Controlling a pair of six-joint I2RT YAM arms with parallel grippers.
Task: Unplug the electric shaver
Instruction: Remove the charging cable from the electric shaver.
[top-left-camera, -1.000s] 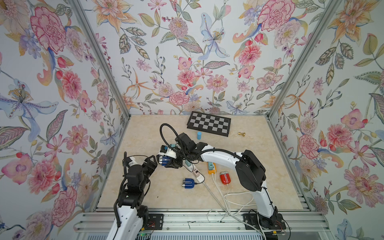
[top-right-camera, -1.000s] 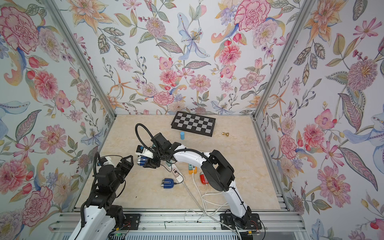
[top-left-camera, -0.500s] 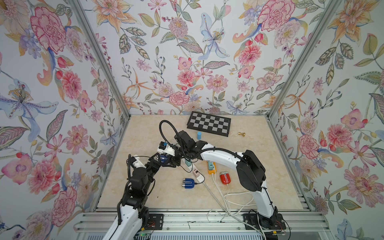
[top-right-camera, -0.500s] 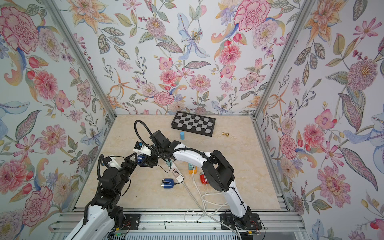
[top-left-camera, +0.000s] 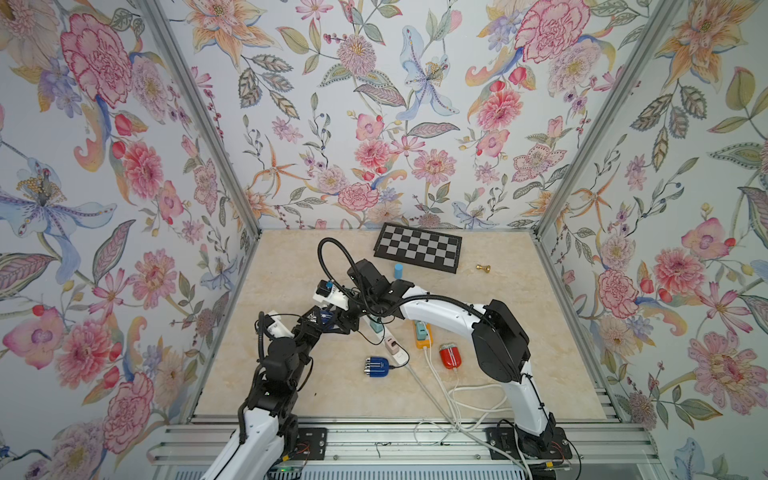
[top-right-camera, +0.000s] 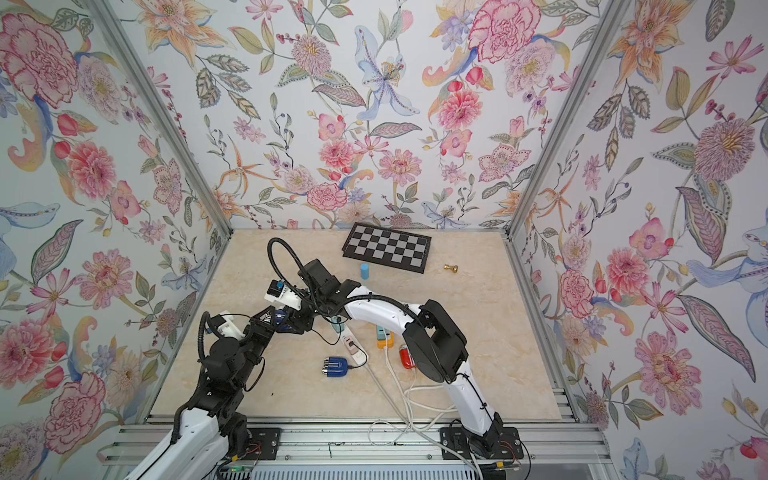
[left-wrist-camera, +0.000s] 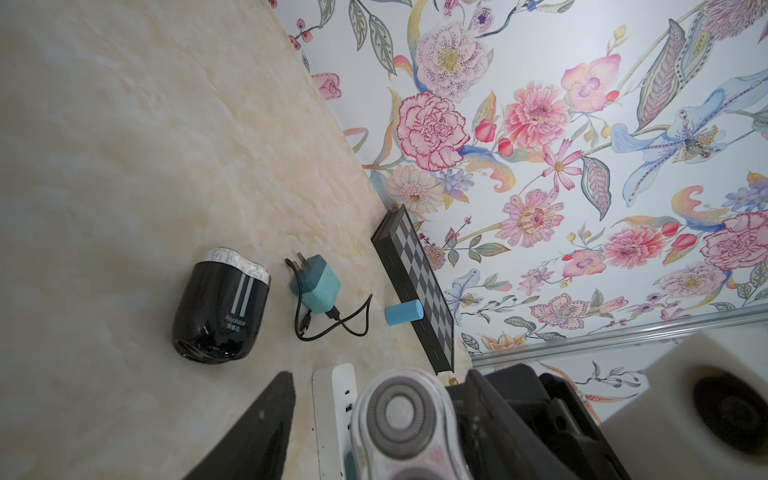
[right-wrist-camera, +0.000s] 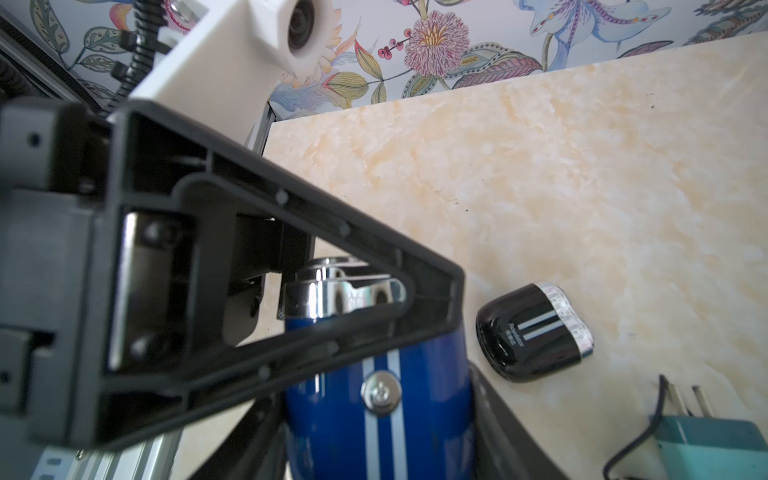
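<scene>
Where the electric shaver (right-wrist-camera: 374, 415) is: we see it held up off the smooth, beige, marble-look counter (top-left-camera: 340, 395), where the two arms meet.
Shaver make: glossy blue barrel with two pale stripes, a silver round stud, a chrome collar and ribbed round cutter discs.
Right fingers (right-wrist-camera: 507, 436): we find them clamped on the blue barrel, one on each side.
Left fingers (left-wrist-camera: 266, 432): apart, straddling the cutter head; a gap shows between one finger and the head.
Black shaver (left-wrist-camera: 220, 307): shiny rounded pebble with a foil cap, lying on the counter.
Adapter (left-wrist-camera: 320, 284): speckled teal block, prongs bare, with a thin black cord looped beside it.
Power strip (top-left-camera: 401, 356): long white bar lying flat; a second blue shaver (top-left-camera: 377, 368) lies just beside it.
Chessboard (top-left-camera: 417, 252): flat, matte, at the counter's far edge.
</scene>
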